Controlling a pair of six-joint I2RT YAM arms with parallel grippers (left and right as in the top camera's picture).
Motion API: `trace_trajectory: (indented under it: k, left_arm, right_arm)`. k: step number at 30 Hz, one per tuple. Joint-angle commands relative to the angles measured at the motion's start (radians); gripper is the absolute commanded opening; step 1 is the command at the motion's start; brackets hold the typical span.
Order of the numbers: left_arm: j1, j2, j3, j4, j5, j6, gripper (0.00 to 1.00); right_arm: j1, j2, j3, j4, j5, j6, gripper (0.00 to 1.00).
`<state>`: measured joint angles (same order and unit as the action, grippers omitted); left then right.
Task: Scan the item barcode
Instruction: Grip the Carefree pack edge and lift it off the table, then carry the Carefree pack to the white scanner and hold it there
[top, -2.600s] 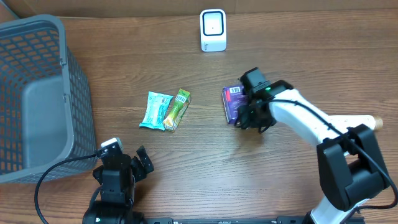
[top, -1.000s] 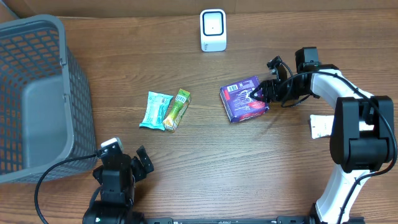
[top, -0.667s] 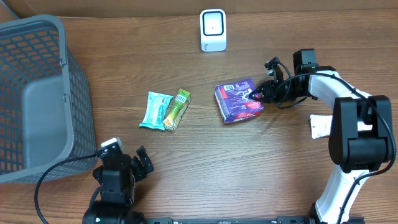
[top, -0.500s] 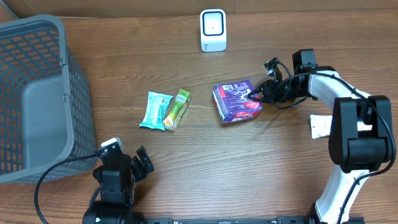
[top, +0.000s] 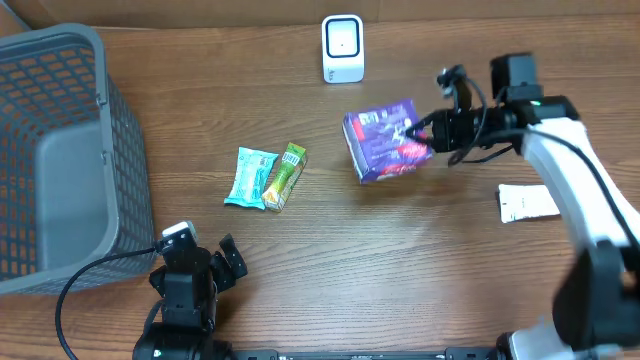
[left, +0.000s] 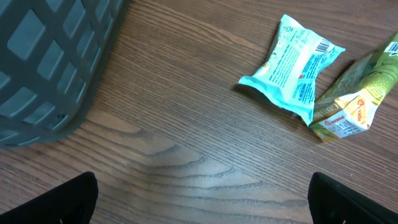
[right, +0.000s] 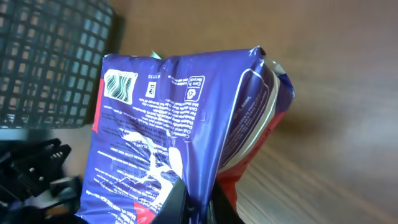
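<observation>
Purple and glossy, the snack packet sits in the overhead view just below and to the right of the white scanner, tilted up on edge. The right gripper pinches its right-hand edge with the jaws closed tight on the wrapper. The packet clears the wooden table. Further from the scanner, down and to its left, a teal packet and a green packet lie touching. The grey basket stands far to the scanner's left and a white tube lies well off to its lower right. The left gripper rests farthest from the scanner, at the near edge, spread wide.

In the left wrist view, the left gripper holds nothing. Its fingertips stand at the bottom corners, with the teal packet, the green packet and the basket wall ahead.

In the right wrist view, the purple packet fills the frame, clamped at its lower edge between the fingers. A black-and-white code patch shows on it near the top left. The basket is behind.
</observation>
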<state>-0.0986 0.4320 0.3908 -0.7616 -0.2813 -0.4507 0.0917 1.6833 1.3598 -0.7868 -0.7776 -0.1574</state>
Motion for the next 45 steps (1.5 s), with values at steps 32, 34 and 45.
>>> trace_trajectory:
  k: [32, 34, 45]
  left_arm:
    - [-0.002, -0.009, -0.004, 0.006, -0.014, -0.018, 1.00]
    - [-0.002, -0.009, -0.004, 0.006, -0.014, -0.018, 1.00]
    - [-0.002, -0.009, -0.004, 0.006, -0.014, -0.018, 1.00]
  right_arm:
    - [0.354, -0.079, 0.029, 0.859, 1.351, -0.419, 0.04]
    - [0.364, -0.021, 0.029, 1.021, 1.431, -0.559, 0.04]
    - [0.402, 0.371, 0.029, 1.598, 1.442, -1.291, 0.04]
